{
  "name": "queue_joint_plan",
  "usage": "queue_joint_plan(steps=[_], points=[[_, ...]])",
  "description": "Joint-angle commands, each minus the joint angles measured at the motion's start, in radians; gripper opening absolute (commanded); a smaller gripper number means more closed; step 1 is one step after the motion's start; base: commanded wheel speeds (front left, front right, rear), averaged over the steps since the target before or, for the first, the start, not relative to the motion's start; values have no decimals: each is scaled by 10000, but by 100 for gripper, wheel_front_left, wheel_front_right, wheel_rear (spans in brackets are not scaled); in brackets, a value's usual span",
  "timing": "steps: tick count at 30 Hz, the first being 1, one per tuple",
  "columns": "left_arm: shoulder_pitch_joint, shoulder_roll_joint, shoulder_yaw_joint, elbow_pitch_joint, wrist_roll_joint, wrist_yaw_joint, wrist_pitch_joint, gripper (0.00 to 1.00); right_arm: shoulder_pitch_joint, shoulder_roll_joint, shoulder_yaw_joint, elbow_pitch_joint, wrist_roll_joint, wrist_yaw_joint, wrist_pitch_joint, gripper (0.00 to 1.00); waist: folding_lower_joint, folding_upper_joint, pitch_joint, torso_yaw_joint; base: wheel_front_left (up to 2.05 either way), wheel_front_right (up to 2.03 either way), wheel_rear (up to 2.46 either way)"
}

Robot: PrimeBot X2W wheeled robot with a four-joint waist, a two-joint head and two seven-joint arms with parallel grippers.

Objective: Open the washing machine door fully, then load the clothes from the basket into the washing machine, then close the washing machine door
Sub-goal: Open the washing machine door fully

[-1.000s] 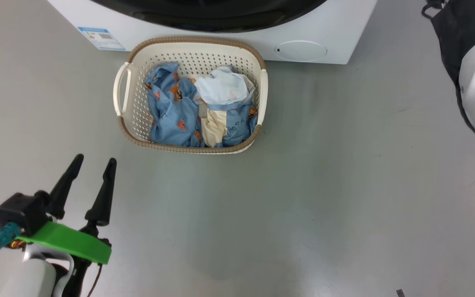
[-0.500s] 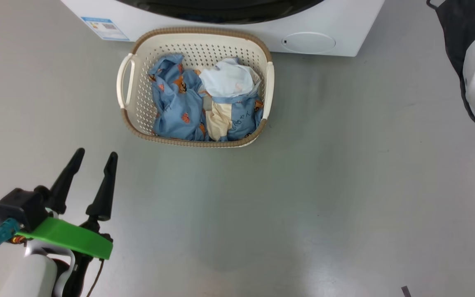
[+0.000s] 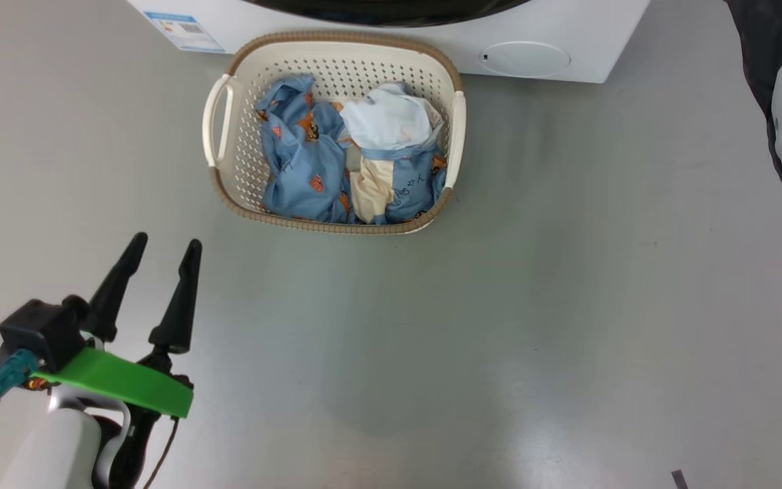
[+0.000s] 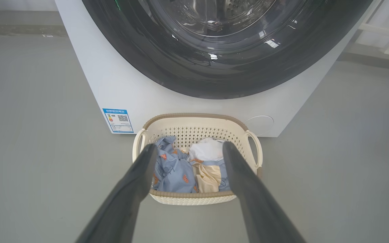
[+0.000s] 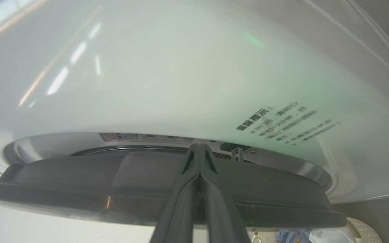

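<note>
By the door [image 5: 79, 189] edge right gripper [image 5: 199, 145] pinches together, left gripper [image 3: 166, 240] spreads over open floor [image 3: 499, 305].

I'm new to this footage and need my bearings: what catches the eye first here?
The cream basket holding blue clothes sits on the grey floor just before the white washing machine, whose glossy black door looms above it. The open left end effector hovers nearer the robot, while the shut right end effector points at the door's edge.

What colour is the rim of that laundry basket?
Brown, woven-looking, topping the cream basket; the head view shows it best.
</note>
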Motion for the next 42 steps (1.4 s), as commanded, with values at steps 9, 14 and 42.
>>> queue_joint_plan(steps=[9,14,42], points=[[-268,316,268,-135,-145,-27,-67,100,-536,343,-544,-242,-695,17,88,0,0,0,132,228,0,0,0],[-320,258,229,-99,-200,-27,-67,100,-530,344,-815,-242,-1030,17,195,0,0,0,218,326,0,0,0],[-191,275,489,-231,-27,-27,-67,100,-79,344,-1303,-242,-1644,17,2980,0,0,0,-229,201,0,0,0]])
